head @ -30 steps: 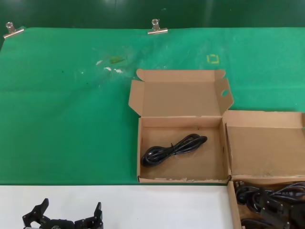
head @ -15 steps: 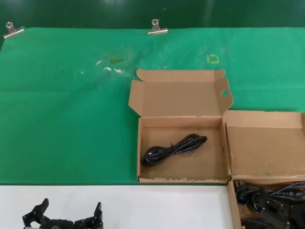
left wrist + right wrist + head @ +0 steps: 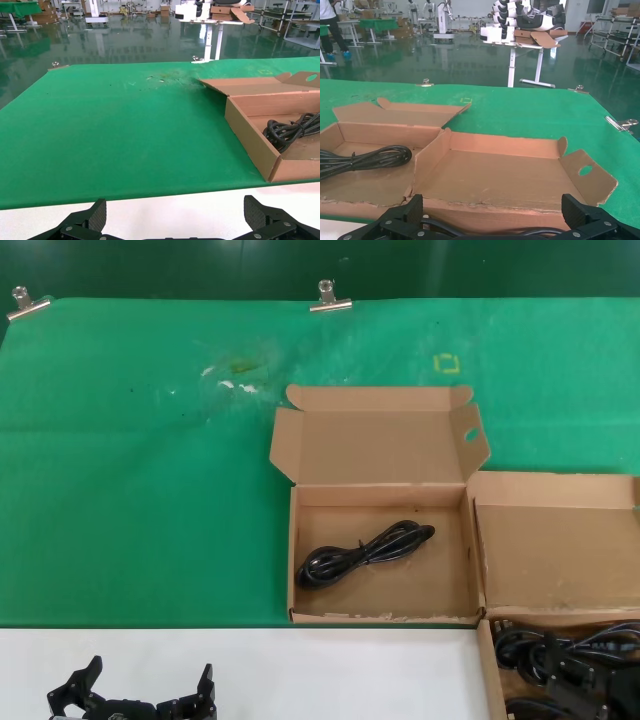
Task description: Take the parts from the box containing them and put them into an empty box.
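Right now your left gripper point(image 3: 135, 692) sits spread over the white table edge point(image 3: 330, 670); your right gripper point(image 3: 492, 212) hovers, spread, above the cords point(image 3: 560, 660).

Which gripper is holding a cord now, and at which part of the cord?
Neither. The left gripper is open over the white table edge, and the right gripper is open above the cords in the near box, touching none.

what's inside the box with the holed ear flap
One black power cord lies wound in a loose bundle on the floor of the box with the holed flap; the rest of the floor shows bare cardboard. Anything beneath the cord itself is covered.
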Tool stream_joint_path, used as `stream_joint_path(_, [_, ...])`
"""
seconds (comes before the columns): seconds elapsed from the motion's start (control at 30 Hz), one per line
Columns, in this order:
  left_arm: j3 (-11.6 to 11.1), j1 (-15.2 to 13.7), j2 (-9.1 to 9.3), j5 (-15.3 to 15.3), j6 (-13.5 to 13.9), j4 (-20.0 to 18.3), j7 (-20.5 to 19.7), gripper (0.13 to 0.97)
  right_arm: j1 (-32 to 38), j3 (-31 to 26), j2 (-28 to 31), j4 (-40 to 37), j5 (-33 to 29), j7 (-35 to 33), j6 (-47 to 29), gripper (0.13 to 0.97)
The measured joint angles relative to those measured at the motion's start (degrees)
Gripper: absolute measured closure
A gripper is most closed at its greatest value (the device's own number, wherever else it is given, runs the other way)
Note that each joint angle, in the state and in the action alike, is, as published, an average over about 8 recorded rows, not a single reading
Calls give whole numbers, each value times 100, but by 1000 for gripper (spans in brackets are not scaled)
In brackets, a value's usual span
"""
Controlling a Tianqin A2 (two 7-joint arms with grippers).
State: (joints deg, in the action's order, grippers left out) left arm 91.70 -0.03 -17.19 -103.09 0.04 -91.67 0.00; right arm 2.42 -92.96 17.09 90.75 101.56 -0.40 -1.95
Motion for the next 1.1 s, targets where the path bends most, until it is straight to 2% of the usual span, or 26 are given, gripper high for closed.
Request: stream_joint_path(1.1, [0,0,0,0,0,0,0,132,0,0,0,0,0,0,0,129])
